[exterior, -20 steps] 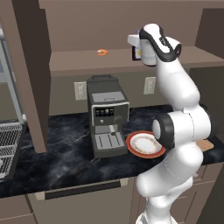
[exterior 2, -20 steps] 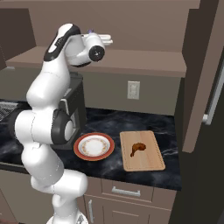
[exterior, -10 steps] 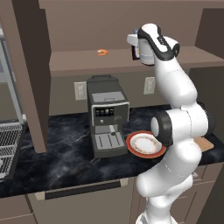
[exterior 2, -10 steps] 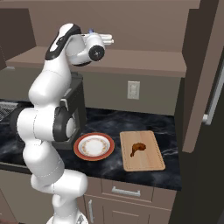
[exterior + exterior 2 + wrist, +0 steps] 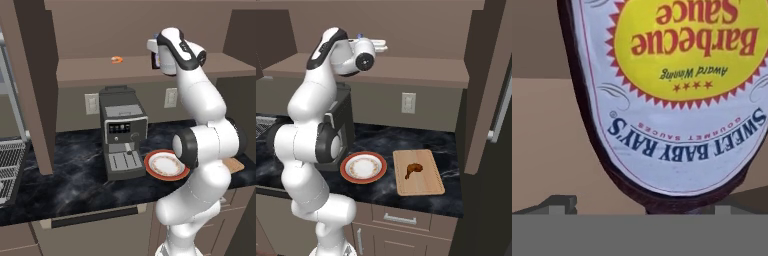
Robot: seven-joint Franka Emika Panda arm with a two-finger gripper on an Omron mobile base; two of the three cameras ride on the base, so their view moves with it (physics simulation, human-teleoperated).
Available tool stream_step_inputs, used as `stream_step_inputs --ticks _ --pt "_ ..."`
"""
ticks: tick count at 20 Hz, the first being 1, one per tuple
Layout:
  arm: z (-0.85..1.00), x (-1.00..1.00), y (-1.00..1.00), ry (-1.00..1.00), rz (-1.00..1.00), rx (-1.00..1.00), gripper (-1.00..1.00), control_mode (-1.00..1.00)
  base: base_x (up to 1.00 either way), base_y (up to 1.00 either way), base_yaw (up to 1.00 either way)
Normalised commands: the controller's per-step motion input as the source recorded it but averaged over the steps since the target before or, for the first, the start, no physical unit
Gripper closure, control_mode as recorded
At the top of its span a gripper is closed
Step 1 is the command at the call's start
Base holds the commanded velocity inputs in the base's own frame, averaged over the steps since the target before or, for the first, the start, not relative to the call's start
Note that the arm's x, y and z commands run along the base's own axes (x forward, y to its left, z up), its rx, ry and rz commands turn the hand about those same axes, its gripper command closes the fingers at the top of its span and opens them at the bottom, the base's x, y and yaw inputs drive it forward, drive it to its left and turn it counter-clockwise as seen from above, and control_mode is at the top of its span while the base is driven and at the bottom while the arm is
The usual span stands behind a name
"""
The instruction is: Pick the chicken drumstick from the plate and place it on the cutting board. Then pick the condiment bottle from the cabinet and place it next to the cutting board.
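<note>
Since the earlier frame, gripper [image 5: 381,46] has eased closer to bottle [image 5: 672,100] on the cabinet [image 5: 421,75] shelf, jaws spread wide. Drumstick [image 5: 414,169] lies on board [image 5: 418,172], at 3 o'clock from plate [image 5: 363,167].

On the surface [image 5: 456,195] the coffee machine [image 5: 121,131] stands at the left, the plate [image 5: 363,167] just to its right, and the cutting board [image 5: 418,172] right of the plate, close by but apart. The chicken drumstick [image 5: 413,169] lies on the board. Above them runs the cabinet [image 5: 421,72] shelf, where the condiment bottle [image 5: 155,58] stands, with a small ring-shaped item [image 5: 117,59] well to its left. The gripper [image 5: 381,46] is up at the shelf, right at the bottle [image 5: 677,100].
</note>
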Motion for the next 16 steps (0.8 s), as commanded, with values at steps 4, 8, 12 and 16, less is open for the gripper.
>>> stream_step_inputs --ticks 4,8,12,16 --pt "0.01 -0.03 -0.01 0.00 -0.05 0.00 -1.00 -1.00 0.00 0.00 0.00" --pt "0.00 0.00 0.00 0.00 -0.04 0.00 -1.00 -1.00 0.00 0.00 0.00" --pt "0.00 0.00 0.00 0.00 -0.02 0.00 -1.00 -1.00 0.00 0.00 0.00" --pt "0.03 -0.02 0.00 0.00 -0.02 0.00 -1.00 -1.00 0.00 0.00 0.00"
